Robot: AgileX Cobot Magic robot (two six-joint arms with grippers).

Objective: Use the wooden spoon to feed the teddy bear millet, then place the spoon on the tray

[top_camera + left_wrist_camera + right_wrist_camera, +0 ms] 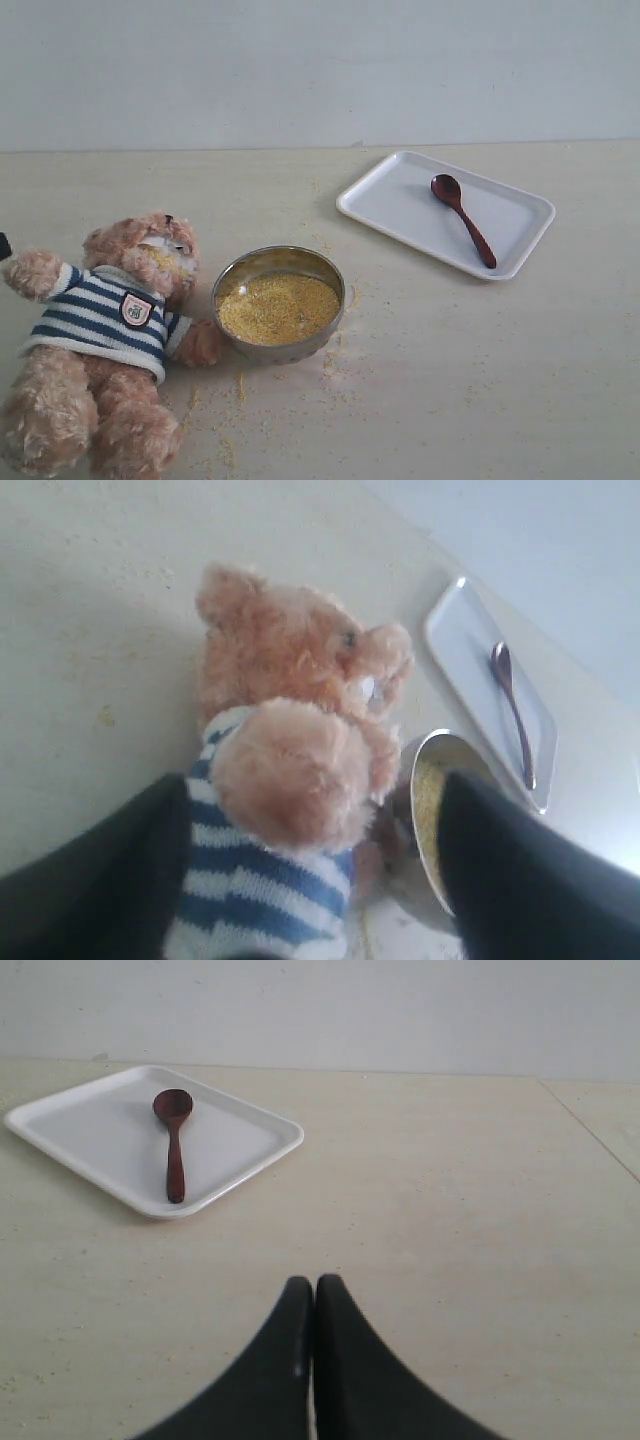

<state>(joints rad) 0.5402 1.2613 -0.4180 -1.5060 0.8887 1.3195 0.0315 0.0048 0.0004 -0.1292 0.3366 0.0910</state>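
The pale wooden bench (480, 380) carries everything. The fluffy light-brown teddy bear in its navy-and-white striped shirt (100, 330) lies on its back right under the left jaws. They stand parted, one on each side of its raised paw, with a gap showing on the bowl side, so they look released rather than pinching. The flat white rectangular tray (400, 195) sits well ahead of the right jaws and off to one side, and far beyond the left jaws, past the bear. The round shiny steel bowl (290, 258) rests just beside the bear, close to the left jaws. The slim dark reddish-brown wooden spoon (465, 222) lies flat on the tray, its long axis running roughly toward the right jaws, handle end nearer them and round bowl end farther. The right arm is plainly the nearer one to it. The right jaws are clenched on nothing above bare bench. Fine yellow millet (278, 308) fills the bowl, dusts the bear's muzzle and speckles the bench, so both steps look done.
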